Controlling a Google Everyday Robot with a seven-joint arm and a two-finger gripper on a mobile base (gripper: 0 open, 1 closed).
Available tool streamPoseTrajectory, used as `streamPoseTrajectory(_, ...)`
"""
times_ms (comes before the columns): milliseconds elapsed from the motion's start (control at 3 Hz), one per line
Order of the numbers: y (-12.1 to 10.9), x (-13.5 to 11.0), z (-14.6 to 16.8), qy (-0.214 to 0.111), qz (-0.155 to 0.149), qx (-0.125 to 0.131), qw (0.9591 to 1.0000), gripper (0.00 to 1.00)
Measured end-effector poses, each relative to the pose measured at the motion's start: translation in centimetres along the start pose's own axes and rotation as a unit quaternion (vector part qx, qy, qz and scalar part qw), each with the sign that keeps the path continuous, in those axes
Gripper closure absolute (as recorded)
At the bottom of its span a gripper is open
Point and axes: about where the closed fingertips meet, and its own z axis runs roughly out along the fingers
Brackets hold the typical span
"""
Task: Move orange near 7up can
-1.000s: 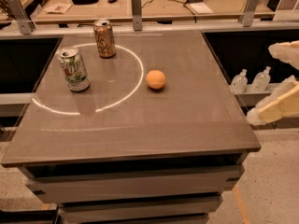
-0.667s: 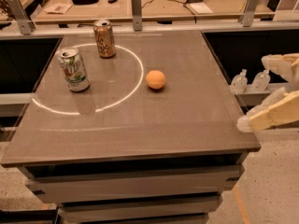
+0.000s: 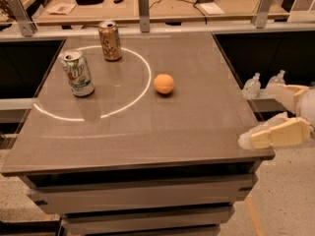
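Observation:
The orange (image 3: 164,83) lies on the brown table (image 3: 147,136), a little right of its middle. The white and green 7up can (image 3: 78,73) stands upright at the left of the table, well apart from the orange. My gripper (image 3: 261,113) is at the right edge of the picture, by the table's front right corner, far from the orange. Its two pale fingers (image 3: 275,133) are spread apart with nothing between them.
A brown-gold can (image 3: 110,41) stands upright at the back of the table, behind the 7up can. A white ring of light lies on the tabletop around the cans. Behind the table is a rail with metal posts (image 3: 143,5) and a desk with cables and papers.
My gripper has moved left and a little down, toward the table's front right corner. The orange and both cans have not moved.

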Motion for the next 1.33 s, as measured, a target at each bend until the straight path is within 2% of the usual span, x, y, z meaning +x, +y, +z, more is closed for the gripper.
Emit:
streamPoseTrajectory(333, -0.7, 1.2, 1.3, 0.003, -0.007, 0.013, 0.9999, 0.00)
streamPoseTrajectory(667, -1.3, 2.3, 2.7, 0.030, -0.020, 0.031, 0.9989, 0.00)
streamPoseTrajectory(1000, -1.3, 2.3, 2.8, 0.029, -0.020, 0.030, 0.9989, 0.00)
streamPoseTrajectory(1333, -1.6, 1.0, 5.1, 0.014, -0.029, 0.003, 0.9995, 0.00)
